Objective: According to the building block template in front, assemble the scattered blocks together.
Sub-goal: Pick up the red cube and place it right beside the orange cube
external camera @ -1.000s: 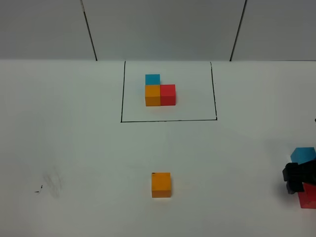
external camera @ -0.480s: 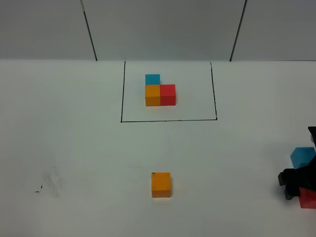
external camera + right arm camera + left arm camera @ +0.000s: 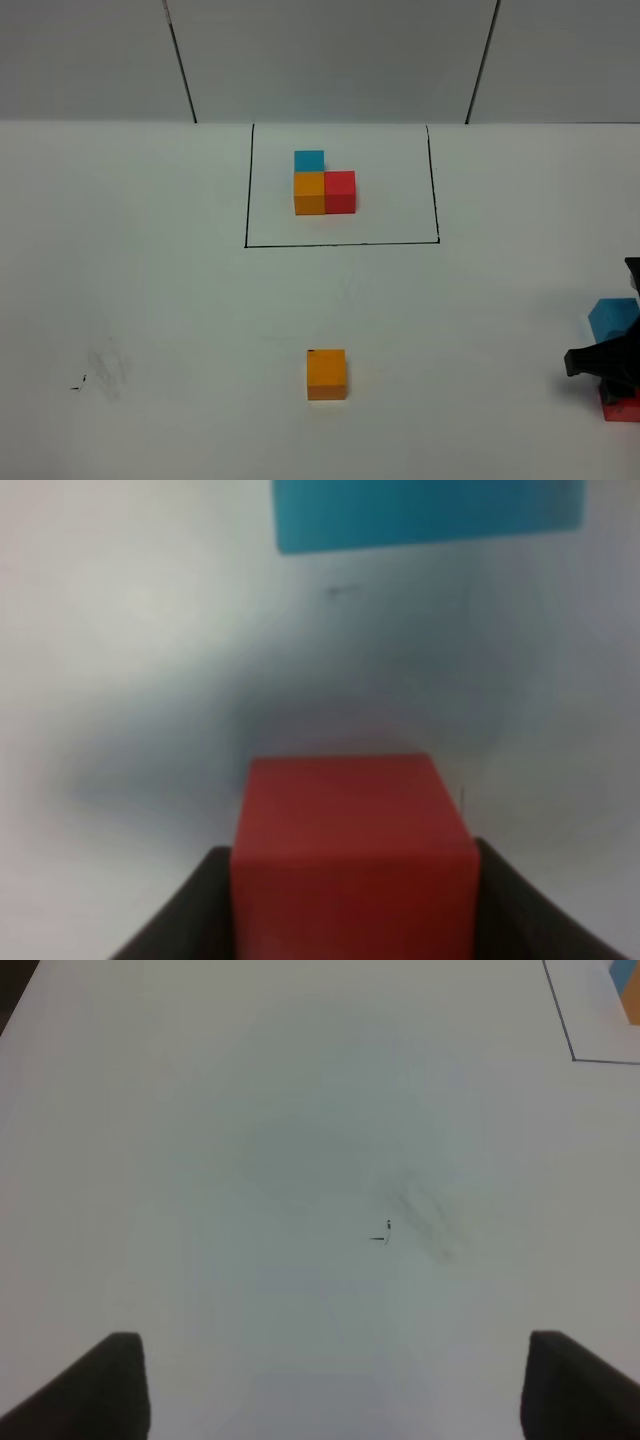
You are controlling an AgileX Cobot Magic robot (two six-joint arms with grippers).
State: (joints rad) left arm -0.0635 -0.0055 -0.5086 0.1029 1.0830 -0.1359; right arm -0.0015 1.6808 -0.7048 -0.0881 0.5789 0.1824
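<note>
Well, my left gripper (image 3: 330, 1390) hangs open above the table (image 3: 300, 1160). Centre, the building block template (image 3: 323, 185) sits framed, the orange cube (image 3: 326, 373) loose before it. Far right, my right gripper (image 3: 350, 930) clamps the red cube (image 3: 350, 820) near the blue cube (image 3: 612, 317). Next, I judge, carry it to orange's right side.

Lower right: red cube (image 3: 626, 408) mostly hidden behind right gripper (image 3: 610, 382), also cut by frame edge. Right wrist view: blue cube (image 3: 430, 510) cropped by edge, red cube blurry.
</note>
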